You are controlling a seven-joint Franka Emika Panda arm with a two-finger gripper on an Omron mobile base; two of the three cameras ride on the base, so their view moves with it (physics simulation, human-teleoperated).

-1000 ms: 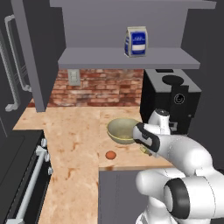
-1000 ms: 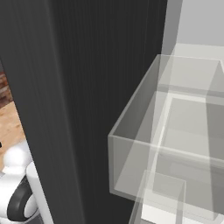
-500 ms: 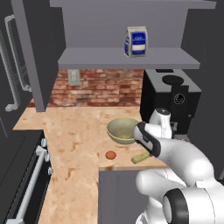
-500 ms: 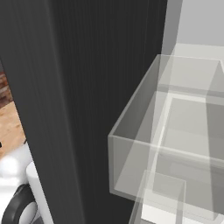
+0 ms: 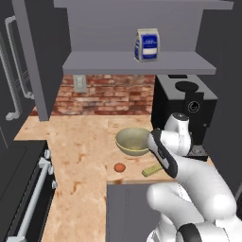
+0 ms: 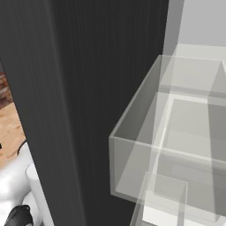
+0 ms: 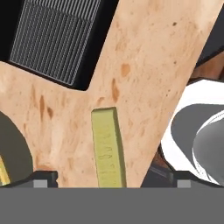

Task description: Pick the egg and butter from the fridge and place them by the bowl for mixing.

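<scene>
Jaws spread wide, empty, hovering over butter, widened further within last second. Butter released: flat on bench near front edge, between finger tips in hand view. Arm lifted slightly since half-second ago. Outward: butter just beside bowl; egg near bowl's front-left, apart from butter. Black coffee machine behind. Fridge drawer in right base view. Judgement: both items by bowl; only retreat left.

The white arm is bent low and forward. The gripper is pointed down, its fingers spread wide, nothing held.
</scene>
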